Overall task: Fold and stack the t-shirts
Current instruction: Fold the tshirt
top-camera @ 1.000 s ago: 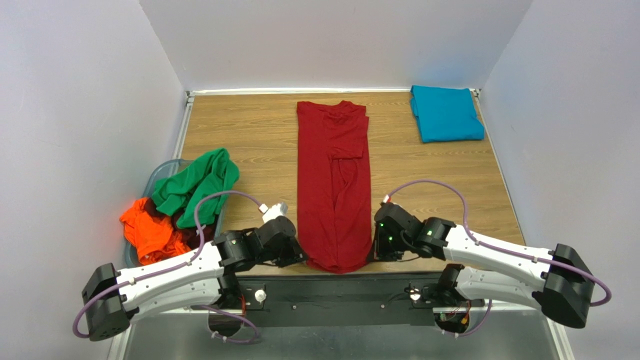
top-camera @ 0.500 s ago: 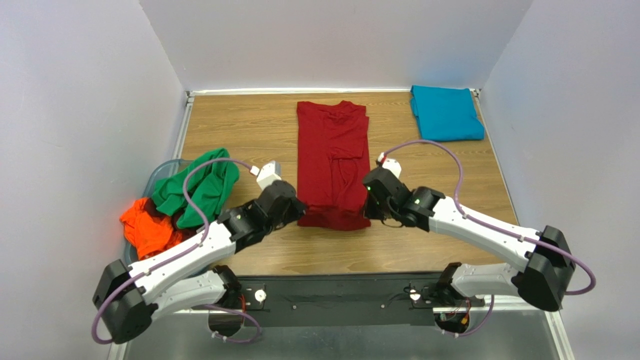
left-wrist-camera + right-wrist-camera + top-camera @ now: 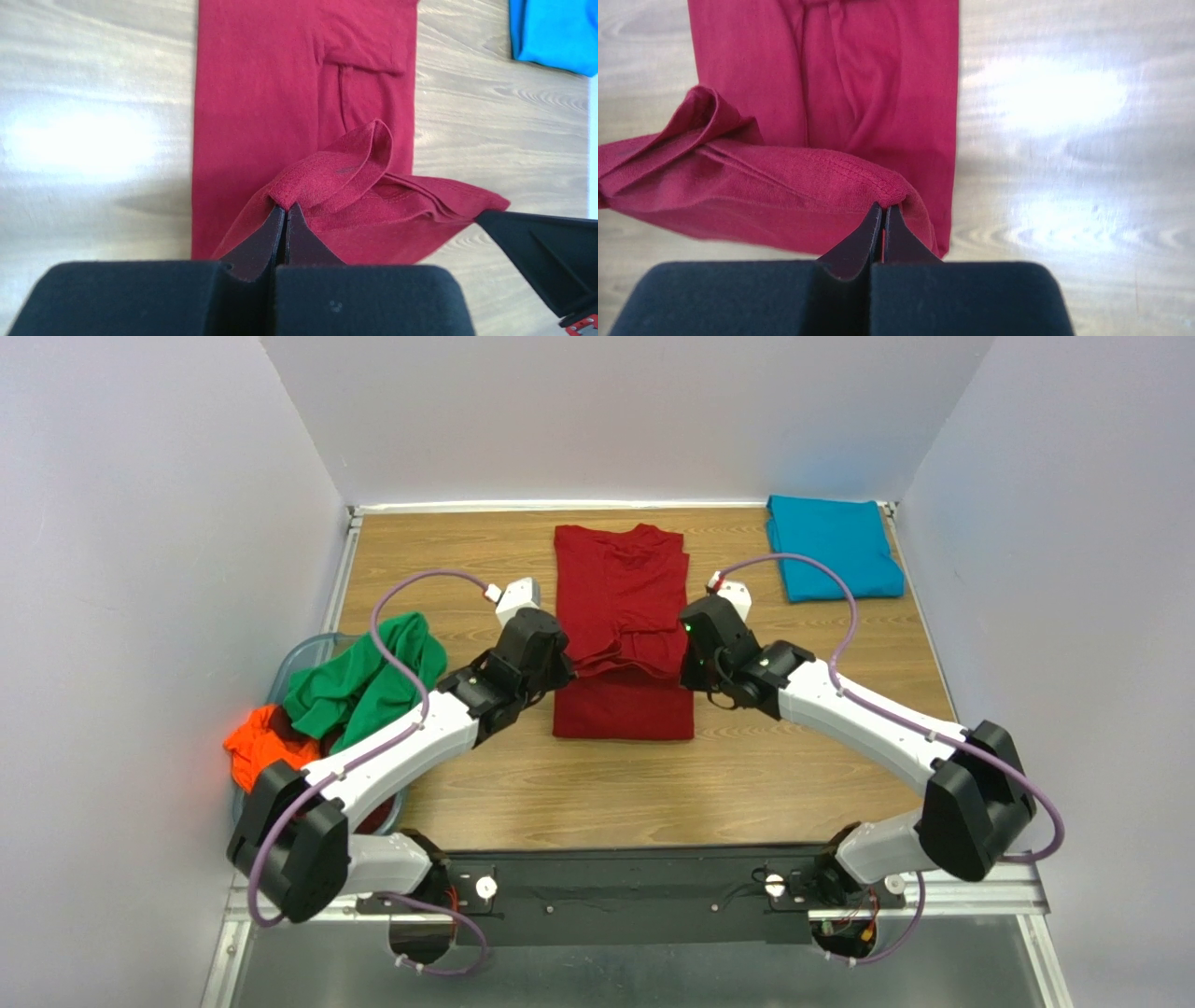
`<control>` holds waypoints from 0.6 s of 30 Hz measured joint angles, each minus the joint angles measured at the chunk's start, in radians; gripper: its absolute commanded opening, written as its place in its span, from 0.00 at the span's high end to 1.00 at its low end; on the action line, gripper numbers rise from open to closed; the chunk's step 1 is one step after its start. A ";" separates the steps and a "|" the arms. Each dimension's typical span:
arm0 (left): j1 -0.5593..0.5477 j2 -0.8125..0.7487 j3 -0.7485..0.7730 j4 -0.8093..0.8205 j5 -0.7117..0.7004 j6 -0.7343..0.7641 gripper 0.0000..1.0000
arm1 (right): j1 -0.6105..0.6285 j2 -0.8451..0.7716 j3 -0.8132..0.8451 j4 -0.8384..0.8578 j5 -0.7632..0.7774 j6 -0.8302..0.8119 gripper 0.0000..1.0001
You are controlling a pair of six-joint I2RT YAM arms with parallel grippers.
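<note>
Dark red t-shirt (image 3: 622, 588) lies centre frame on the wood table (image 3: 463, 574), near hem held up & doubled over its middle. Left fingers (image 3: 263, 241) together, clamped on the hem's left corner; right fingers (image 3: 861, 241) same on the right corner. Teal t-shirt (image 3: 832, 546) folded, upper right. Green t-shirt (image 3: 368, 679) & orange t-shirt (image 3: 267, 745) bunched mid-left in a clear tub (image 3: 292, 661).
</note>
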 measured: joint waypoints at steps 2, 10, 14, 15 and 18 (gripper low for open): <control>0.017 0.030 0.022 0.007 0.009 0.022 1.00 | -0.018 0.029 0.023 0.012 -0.001 -0.016 0.99; 0.063 0.159 0.124 0.024 0.031 0.089 1.00 | -0.077 0.122 0.098 0.036 -0.009 -0.060 0.99; 0.087 0.215 0.167 0.027 0.040 0.112 1.00 | -0.106 0.167 0.127 0.042 -0.028 -0.075 0.99; 0.092 0.227 0.176 0.027 0.043 0.115 1.00 | -0.114 0.179 0.134 0.042 -0.033 -0.079 0.99; 0.109 0.267 0.198 0.030 0.052 0.126 1.00 | -0.131 0.216 0.155 0.047 -0.053 -0.092 0.99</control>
